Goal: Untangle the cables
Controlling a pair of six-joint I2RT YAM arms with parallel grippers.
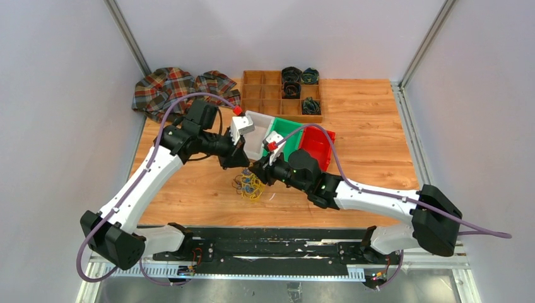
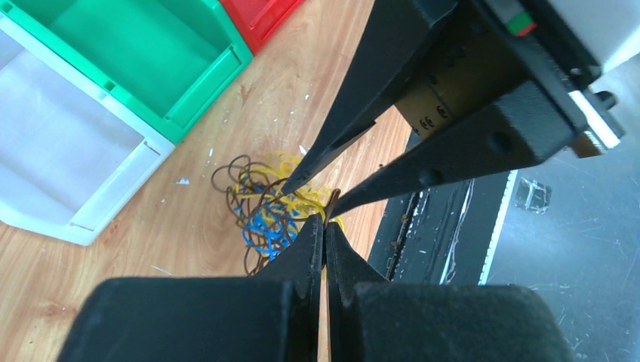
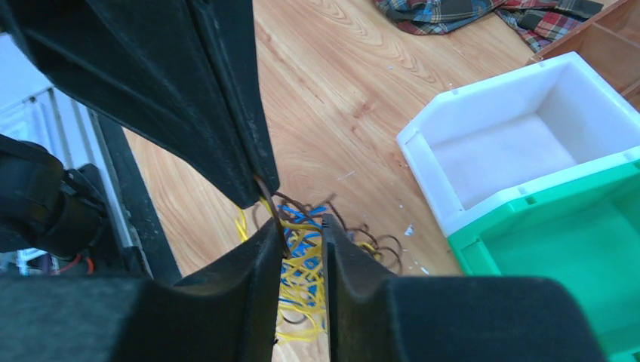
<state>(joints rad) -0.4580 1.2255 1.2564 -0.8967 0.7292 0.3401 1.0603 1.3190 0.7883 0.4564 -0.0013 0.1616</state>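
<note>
Pinches a brown strand of the cables (image 2: 264, 219) between the pressed-together tips of the left gripper (image 2: 324, 225). Shows the right gripper (image 3: 303, 222) narrowly parted, that strand running into its gap. Finds the clump lying on the wooden table (image 1: 378, 158), near the white bin (image 3: 513, 143).

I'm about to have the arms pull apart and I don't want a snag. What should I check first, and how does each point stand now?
1. Does the left gripper grip a strand? Ok: its fingers meet on a brown strand of the cables.
2. Is the right gripper clamped? Not ok: its fingers are apart, with a brown strand at the gap.
3. Does the clump lie on the table? Ok.
4. Are the white bin and the green bin apart from the clump? Ok.
5. Are the two grippers on different cables? Cannot tell.
</note>
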